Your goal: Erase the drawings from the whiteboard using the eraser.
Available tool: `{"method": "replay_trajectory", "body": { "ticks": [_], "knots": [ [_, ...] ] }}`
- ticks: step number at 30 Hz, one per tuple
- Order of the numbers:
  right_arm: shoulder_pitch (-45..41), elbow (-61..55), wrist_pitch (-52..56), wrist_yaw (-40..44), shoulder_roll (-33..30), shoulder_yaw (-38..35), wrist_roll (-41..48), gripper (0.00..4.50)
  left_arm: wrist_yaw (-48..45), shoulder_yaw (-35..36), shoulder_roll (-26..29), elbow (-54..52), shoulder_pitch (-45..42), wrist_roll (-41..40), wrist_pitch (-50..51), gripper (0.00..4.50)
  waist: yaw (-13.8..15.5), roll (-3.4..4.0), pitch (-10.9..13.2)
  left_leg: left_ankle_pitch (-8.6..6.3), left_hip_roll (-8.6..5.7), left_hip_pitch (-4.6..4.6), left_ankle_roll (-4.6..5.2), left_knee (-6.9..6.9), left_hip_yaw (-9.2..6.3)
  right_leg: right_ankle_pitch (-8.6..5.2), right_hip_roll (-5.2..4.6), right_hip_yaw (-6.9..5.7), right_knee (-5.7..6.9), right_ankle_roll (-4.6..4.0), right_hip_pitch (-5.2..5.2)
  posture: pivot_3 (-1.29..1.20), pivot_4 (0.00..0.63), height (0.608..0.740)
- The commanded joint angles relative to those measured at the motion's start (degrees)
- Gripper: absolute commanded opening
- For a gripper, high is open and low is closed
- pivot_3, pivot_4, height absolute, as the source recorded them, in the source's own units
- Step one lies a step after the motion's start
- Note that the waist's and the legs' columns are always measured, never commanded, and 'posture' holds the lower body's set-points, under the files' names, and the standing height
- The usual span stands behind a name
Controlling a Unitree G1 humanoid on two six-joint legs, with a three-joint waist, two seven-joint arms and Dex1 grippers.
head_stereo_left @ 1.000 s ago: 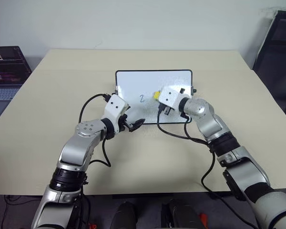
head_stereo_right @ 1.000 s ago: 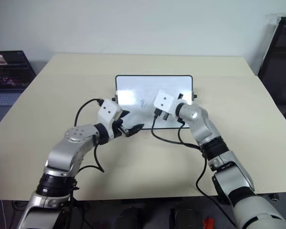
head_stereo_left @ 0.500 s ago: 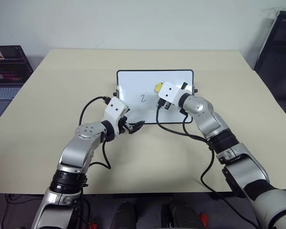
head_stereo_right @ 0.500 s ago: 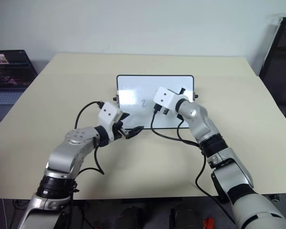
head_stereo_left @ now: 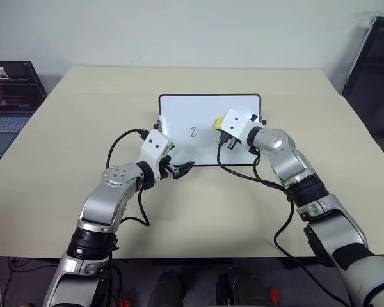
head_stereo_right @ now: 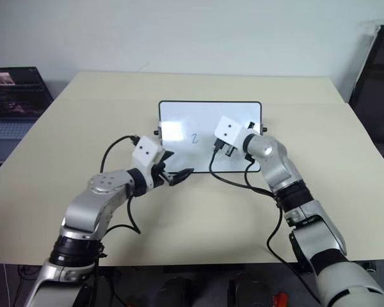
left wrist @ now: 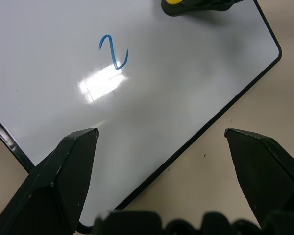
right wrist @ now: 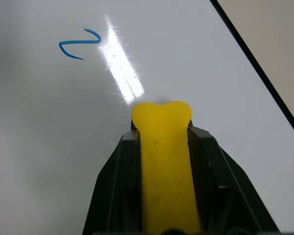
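On the desk (head_stereo_left: 70,147) before you the whiteboard (head_stereo_left: 179,112) stands upright, its face toward the robot. One blue mark, a "2" (head_stereo_left: 192,132), stands on the white surface, left of centre; the surface to the right of it reads clean, so I judge the wiping partly done, with this last of the drawings still to go.

Your right end effector (head_stereo_left: 221,133) is clamped on the eraser (head_stereo_left: 216,121), and it sits over the board's right half, to the right of the "2" and apart from it. Whether the eraser presses the surface I cannot tell. The next move, in my judgement, calls for a sweep leftward across the mark with the eraser held flat to the board — and enough pressure to lift the ink.

Your left end effector (head_stereo_left: 179,169) hovers at the board's lower left corner, its fingers spread wide and holding nothing; it may need to steady the frame during the sweep.

Views differ usefully. The right wrist view shows the yellow block gripped between both black fingers (right wrist: 117,181), a detail the head views blur. The left wrist view shows the "2" clearly, the board's black edge, and the eraser's tip at the far side — the head views alone give the two arms' relation to the whole board.
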Motion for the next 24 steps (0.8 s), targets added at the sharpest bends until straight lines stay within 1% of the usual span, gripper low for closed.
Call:
{"method": "replay_trajectory", "body": {
  "ticks": [1,5,9,14,18,24],
  "knots": [
    [-2.0,2.2,-0.3,-4.2,1.7,-1.9,0.1,0.98,0.2,0.2,-0.3,-2.9,-1.0,-0.3,-0.3,4.50,-0.1,0.00,0.0,0.00,0.01,0.00,0.00,0.00,-0.01,0.00,0.00,-0.01,0.00,0.00,-0.01,0.00,0.150,0.740],
    [-4.4,4.5,-1.8,-3.2,3.5,-0.8,0.4,0.98,0.2,0.1,-0.3,-3.1,-0.7,-0.2,-0.2,4.50,-0.4,0.00,0.0,0.00,0.04,0.01,0.00,-0.01,0.03,0.00,0.02,0.02,0.03,0.00,-0.05,0.00,0.150,0.740],
    [-4.9,5.1,-2.3,-0.7,5.7,1.2,0.5,0.98,0.2,0.2,-0.2,-3.1,-0.4,0.0,-0.4,4.50,-0.4,0.00,0.0,0.00,0.04,-0.02,0.00,-0.05,0.04,0.00,0.02,0.03,0.00,0.00,-0.08,0.00,0.150,0.740],
    [-5.5,6.0,-2.9,0.2,7.6,2.4,-0.1,0.98,0.1,0.2,-0.2,-3.0,-0.1,0.0,-0.7,4.50,-0.3,0.01,0.0,0.00,0.04,-0.11,0.00,-0.06,0.06,0.00,0.01,0.04,0.00,0.00,-0.20,0.00,0.150,0.740],
    [-6.0,7.1,-3.0,-0.7,6.6,1.5,-0.2,0.98,0.0,0.3,-0.1,-2.9,-0.2,0.0,-0.8,4.50,-0.3,0.01,0.0,0.00,0.03,-0.11,0.00,-0.05,0.06,0.00,0.01,0.04,0.00,0.00,-0.19,0.00,0.150,0.740],
    [-7.1,10.4,-3.0,-4.1,1.8,-2.1,0.2,0.98,-0.1,0.1,-0.3,-2.6,-0.5,0.0,-0.8,4.50,0.3,0.01,0.0,0.00,0.00,-0.10,0.00,-0.03,0.01,0.00,-0.02,0.01,-0.01,0.00,-0.15,0.00,0.150,0.740]
  ]
}}
